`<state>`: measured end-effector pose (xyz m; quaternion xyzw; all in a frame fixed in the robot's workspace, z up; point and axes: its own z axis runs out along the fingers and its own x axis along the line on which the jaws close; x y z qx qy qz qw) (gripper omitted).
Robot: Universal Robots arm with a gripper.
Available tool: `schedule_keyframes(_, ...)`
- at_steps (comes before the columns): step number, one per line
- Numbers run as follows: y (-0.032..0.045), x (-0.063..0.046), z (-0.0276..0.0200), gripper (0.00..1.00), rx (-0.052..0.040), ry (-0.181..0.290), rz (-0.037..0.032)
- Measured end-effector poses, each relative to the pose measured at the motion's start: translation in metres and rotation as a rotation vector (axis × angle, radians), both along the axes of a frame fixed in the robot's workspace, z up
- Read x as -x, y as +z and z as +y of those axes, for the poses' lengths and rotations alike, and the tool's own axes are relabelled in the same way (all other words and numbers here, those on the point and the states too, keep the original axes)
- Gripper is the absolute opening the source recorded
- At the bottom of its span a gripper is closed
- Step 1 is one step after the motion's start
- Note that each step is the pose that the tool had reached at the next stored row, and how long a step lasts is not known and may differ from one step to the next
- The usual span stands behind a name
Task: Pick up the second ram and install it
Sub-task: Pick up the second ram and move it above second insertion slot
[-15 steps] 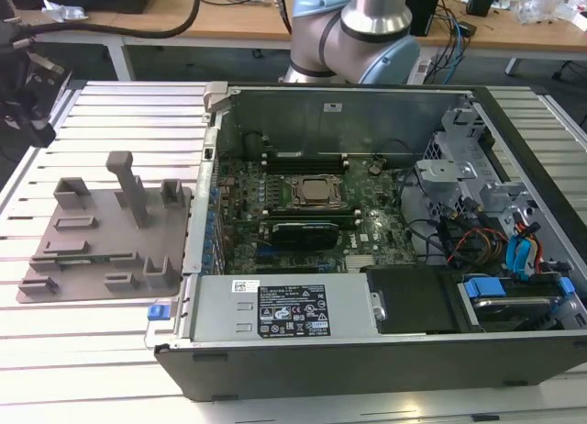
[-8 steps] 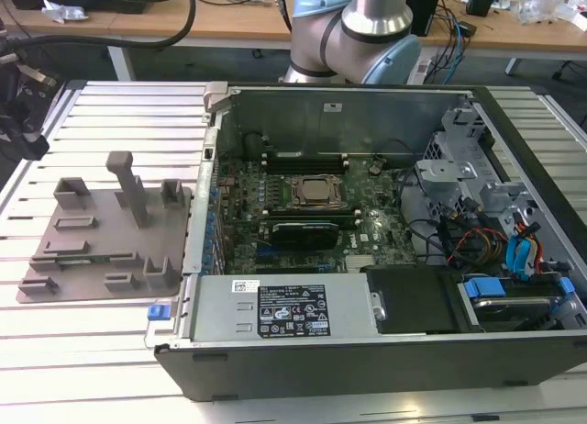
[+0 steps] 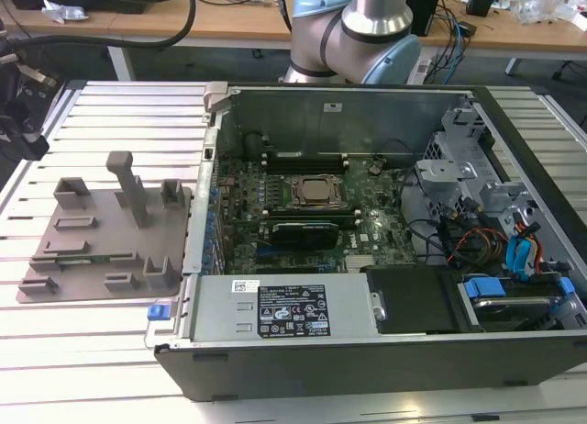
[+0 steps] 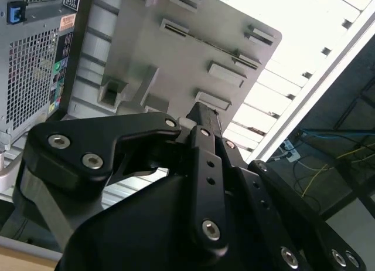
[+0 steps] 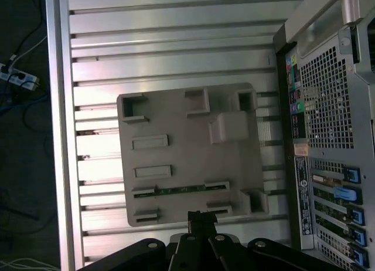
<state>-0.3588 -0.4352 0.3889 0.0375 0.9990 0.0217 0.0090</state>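
- The claw (image 5: 202, 215) hung above the grey plastic tray (image 5: 176, 118). In both wrist views its black fingers were drawn together with nothing between them.
- The second ram (image 5: 179, 190), a thin green stick, sat in a slot of the tray, just ahead of the claw's tips and below them, untouched.
- The open computer case (image 5: 328, 136) stood close to one side of the claw, just beside the tray.
- Tray and case rested on the ribbed metal surface (image 5: 176, 42) beneath the claw.
- In the exterior view, the motherboard (image 3: 303, 213) lay exposed inside the case, well apart from the ram.
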Motion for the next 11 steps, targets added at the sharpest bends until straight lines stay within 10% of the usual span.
schedule_keyframes(11, 0.0, 0.0, 0.0, 0.1, 0.0001, 0.303, 0.0)
